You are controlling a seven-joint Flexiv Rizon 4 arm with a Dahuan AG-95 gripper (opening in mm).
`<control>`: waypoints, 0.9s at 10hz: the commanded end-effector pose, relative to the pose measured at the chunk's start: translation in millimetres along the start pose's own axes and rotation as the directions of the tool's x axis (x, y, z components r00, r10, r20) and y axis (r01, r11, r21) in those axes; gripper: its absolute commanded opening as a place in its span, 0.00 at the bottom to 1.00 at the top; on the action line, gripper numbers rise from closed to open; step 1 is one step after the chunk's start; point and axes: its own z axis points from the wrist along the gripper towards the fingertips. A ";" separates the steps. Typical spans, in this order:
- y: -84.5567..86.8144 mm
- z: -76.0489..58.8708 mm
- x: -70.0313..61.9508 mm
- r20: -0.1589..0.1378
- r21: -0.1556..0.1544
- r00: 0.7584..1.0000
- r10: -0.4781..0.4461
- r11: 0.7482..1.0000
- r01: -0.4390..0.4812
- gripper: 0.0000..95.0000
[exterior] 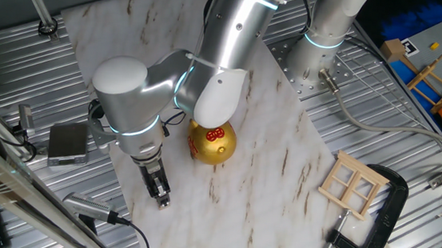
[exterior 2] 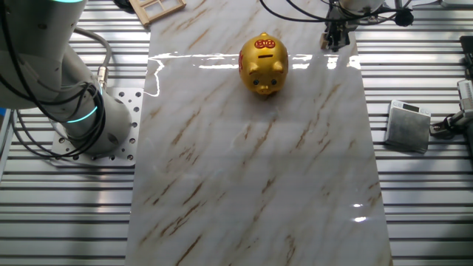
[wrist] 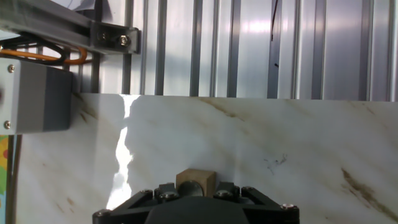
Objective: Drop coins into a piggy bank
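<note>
I see my gripper (wrist: pixel 196 190) pinching the coin (wrist: pixel 196 180) low over the marble board (exterior: pixel 281 169), the piggy bank (exterior: pixel 211 142) at two o'clock, nothing dropped in yet.

Two high fixed views from opposite ends of the marble slab (exterior 2: pixel 251 185) — hand view low, skimming it.

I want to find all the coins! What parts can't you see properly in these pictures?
- Coin: hand view shows only its top; the gripper body hides the rest. Too small to see clearly in both fixed views.
- Gripper: fingertips too small to tell if shut.
- Piggy bank: one fixed view, the arm covers its top.
- Piggy bank slot: the other fixed view, too small.
</note>
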 end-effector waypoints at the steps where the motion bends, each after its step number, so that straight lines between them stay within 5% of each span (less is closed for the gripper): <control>1: -0.5 0.5 -0.1 0.002 0.001 1.000 0.006 1.000 -0.006 0.40; 9: -2.1 2.7 -0.8 0.003 0.005 1.000 0.010 1.000 -0.010 0.40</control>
